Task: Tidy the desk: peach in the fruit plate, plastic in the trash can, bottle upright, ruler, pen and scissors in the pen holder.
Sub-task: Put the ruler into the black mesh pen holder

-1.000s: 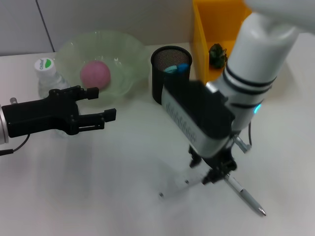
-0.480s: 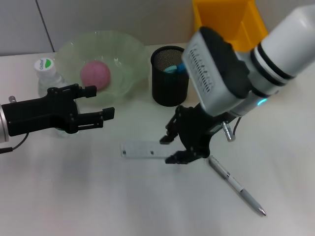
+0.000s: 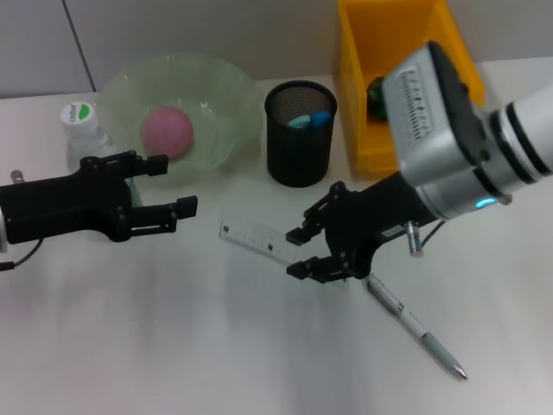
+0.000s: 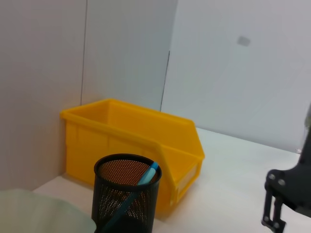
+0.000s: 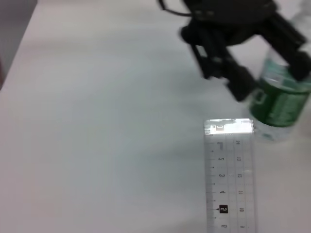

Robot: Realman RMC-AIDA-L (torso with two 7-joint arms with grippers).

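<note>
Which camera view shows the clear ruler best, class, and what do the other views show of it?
The right wrist view shows the ruler best: its printed numbers and clear end show at the lower right. The head view shows the whole ruler slanted, its middle at the right gripper, but faint against the table. The left wrist view does not show it.

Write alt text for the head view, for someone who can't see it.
The right gripper holds the middle of a clear ruler above a white desk, near a black pen holder. A pen lies beside it; the open left gripper hovers by a bottle.
</note>
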